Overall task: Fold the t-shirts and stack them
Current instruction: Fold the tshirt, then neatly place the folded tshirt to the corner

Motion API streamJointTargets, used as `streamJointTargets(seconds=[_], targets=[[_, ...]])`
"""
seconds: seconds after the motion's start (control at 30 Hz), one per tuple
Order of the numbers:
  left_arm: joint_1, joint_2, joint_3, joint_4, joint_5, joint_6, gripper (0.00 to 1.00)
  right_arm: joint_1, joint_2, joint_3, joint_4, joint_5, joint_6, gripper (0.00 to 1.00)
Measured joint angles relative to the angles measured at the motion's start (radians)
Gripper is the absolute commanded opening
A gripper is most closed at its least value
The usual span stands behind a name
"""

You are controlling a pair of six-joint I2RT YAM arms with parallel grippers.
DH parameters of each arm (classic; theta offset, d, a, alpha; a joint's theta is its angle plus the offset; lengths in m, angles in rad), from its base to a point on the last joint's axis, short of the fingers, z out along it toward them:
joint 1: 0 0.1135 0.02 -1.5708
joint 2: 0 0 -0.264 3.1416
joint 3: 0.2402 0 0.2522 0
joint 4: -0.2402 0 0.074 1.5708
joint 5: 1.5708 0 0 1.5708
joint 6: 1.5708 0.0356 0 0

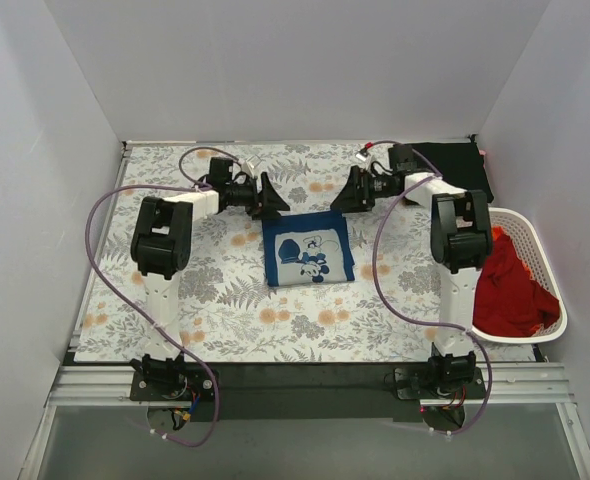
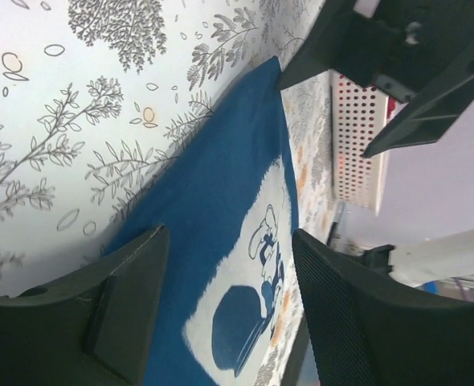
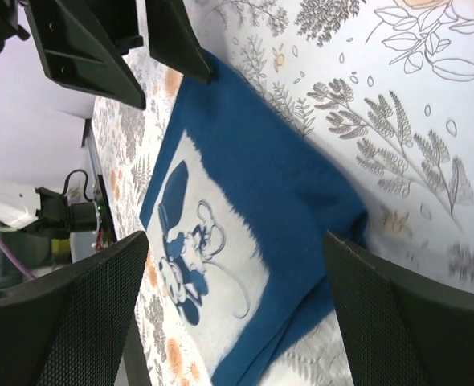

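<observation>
A navy blue t-shirt [image 1: 308,247] with a white cartoon print lies folded into a square on the floral table cover [image 1: 215,300]. It also shows in the left wrist view [image 2: 221,201] and the right wrist view [image 3: 253,193]. My left gripper [image 1: 273,198] is open just above the shirt's far left corner, holding nothing. My right gripper [image 1: 350,193] is open above the far right corner, also empty. A folded black t-shirt [image 1: 453,166] lies at the far right. Red t-shirts [image 1: 510,285] are piled in the white basket [image 1: 535,250].
The white slotted basket stands at the right table edge, beside the right arm. Grey walls close in the table on three sides. Purple cables loop from both arms over the cover.
</observation>
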Motion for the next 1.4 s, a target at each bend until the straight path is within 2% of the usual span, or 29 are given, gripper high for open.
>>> streamJointTargets(seconds=[0.13, 0.23, 0.33, 0.47, 0.57, 0.7, 0.9, 1.13, 1.23, 1.27, 1.4], targets=[[-0.005, -0.135, -0.037, -0.1, -0.094, 0.164, 0.62, -0.039, -0.195, -0.137, -0.002, 0.068, 0.007, 0.95], [-0.053, -0.277, -0.084, -0.153, -0.185, 0.335, 0.59, -0.068, -0.375, -0.254, 0.004, 0.11, 0.007, 0.96], [-0.175, -0.414, -0.146, -0.171, -0.266, 0.52, 0.56, -0.085, -0.509, -0.36, 0.014, 0.155, 0.006, 0.98], [-0.375, -0.489, -0.225, -0.161, -0.344, 0.735, 0.45, -0.093, -0.579, -0.481, 0.017, 0.21, 0.008, 0.98], [-0.502, -0.478, -0.286, -0.143, -0.409, 0.869, 0.43, -0.094, -0.579, -0.548, 0.003, 0.265, 0.04, 0.96], [-0.6, -0.426, -0.329, -0.117, -0.483, 0.993, 0.41, -0.1, -0.578, -0.589, -0.019, 0.297, 0.084, 0.94], [-0.667, -0.327, -0.331, -0.019, -0.558, 1.117, 0.4, -0.105, -0.58, -0.623, -0.019, 0.321, 0.115, 0.93], [-0.682, -0.267, -0.308, 0.042, -0.566, 1.189, 0.38, -0.129, -0.581, -0.63, -0.016, 0.32, 0.119, 0.93], [-0.686, -0.254, -0.297, 0.057, -0.566, 1.203, 0.32, -0.136, -0.584, -0.645, -0.016, 0.319, 0.119, 0.92], [-0.686, -0.251, -0.296, 0.06, -0.564, 1.206, 0.24, -0.138, -0.586, -0.651, -0.014, 0.319, 0.119, 0.92], [-0.69, -0.247, -0.294, 0.063, -0.56, 1.22, 0.09, -0.139, -0.592, -0.691, 0.008, 0.305, 0.138, 0.92]])
